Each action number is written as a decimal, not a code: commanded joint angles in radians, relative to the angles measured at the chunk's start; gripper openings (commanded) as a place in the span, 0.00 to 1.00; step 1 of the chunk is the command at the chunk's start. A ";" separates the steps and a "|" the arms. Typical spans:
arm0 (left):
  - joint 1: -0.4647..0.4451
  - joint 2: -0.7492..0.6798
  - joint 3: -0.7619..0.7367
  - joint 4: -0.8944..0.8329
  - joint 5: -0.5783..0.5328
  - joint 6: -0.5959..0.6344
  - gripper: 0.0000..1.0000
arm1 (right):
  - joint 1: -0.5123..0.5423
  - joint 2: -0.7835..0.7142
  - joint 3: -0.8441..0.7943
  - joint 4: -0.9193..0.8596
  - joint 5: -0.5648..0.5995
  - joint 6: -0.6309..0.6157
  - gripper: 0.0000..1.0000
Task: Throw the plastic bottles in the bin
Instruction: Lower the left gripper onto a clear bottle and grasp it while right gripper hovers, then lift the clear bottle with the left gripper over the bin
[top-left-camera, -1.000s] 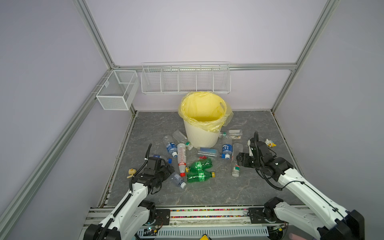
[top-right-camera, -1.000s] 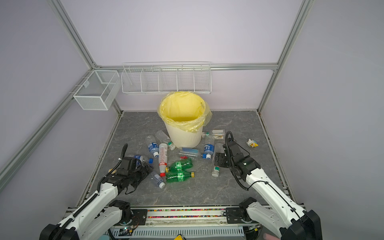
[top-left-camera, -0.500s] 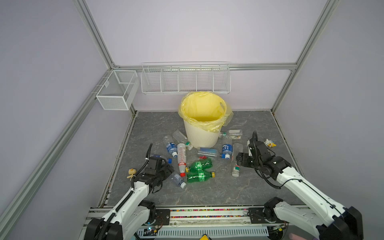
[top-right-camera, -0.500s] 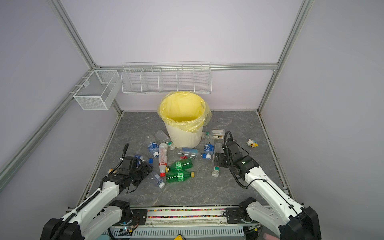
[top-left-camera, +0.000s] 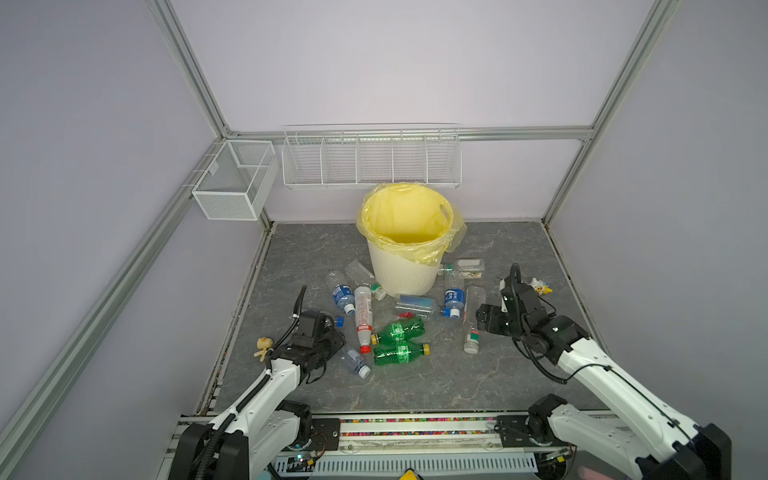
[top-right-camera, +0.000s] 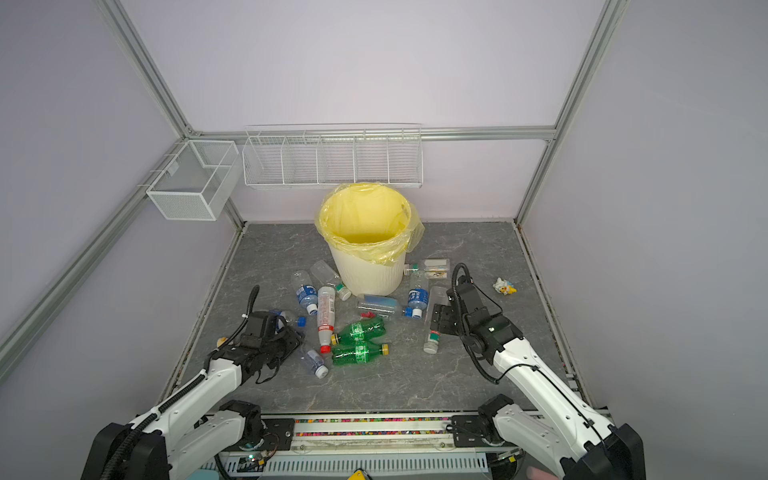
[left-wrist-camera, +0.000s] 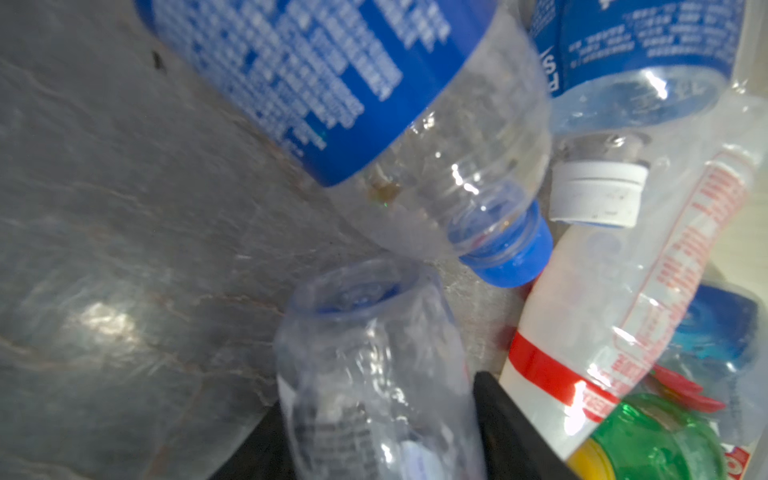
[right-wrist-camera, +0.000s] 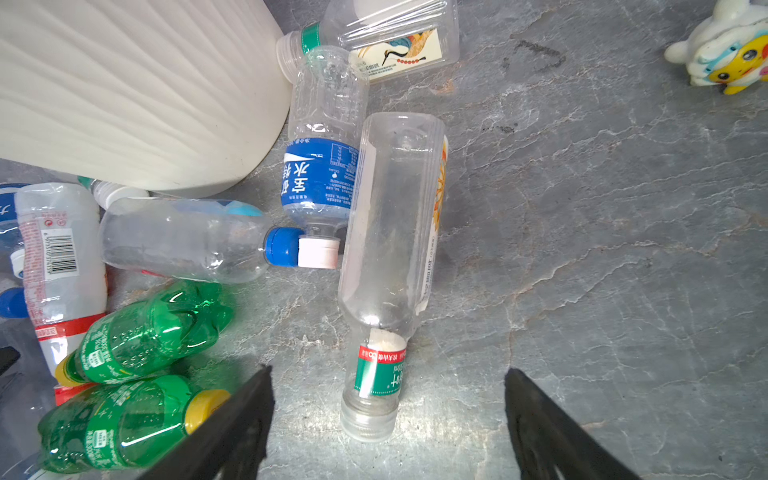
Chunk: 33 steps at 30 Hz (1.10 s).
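Left claw (left-wrist-camera: 378, 399) clenched on small clear crumpled plastic bottle (left-wrist-camera: 365, 332) lying on grey marbled table (top-left-camera: 436, 382); right claw (right-wrist-camera: 387, 370) released, straddling tall clear green-labelled bottle (right-wrist-camera: 390, 224); round cream ribbed bin (top-left-camera: 401, 274) behind, yellow-bagged, upright; other plastic bottles (top-left-camera: 399, 332) scattered at its foot.

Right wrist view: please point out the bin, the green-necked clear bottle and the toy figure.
bin (right-wrist-camera: 124, 91): right wrist view, ribbed white wall.
green-necked clear bottle (right-wrist-camera: 390, 232): right wrist view, middle of its body.
toy figure (right-wrist-camera: 731, 54): right wrist view, yellow face.
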 joint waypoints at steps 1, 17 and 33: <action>-0.006 -0.001 -0.014 0.008 0.004 -0.005 0.54 | -0.003 -0.014 -0.023 -0.015 0.010 0.021 0.88; -0.011 -0.151 0.013 -0.059 0.052 -0.037 0.51 | -0.003 -0.033 -0.034 -0.043 0.011 0.018 0.88; -0.015 -0.210 0.183 -0.146 0.154 0.013 0.50 | -0.003 0.005 -0.040 -0.036 -0.006 0.008 0.88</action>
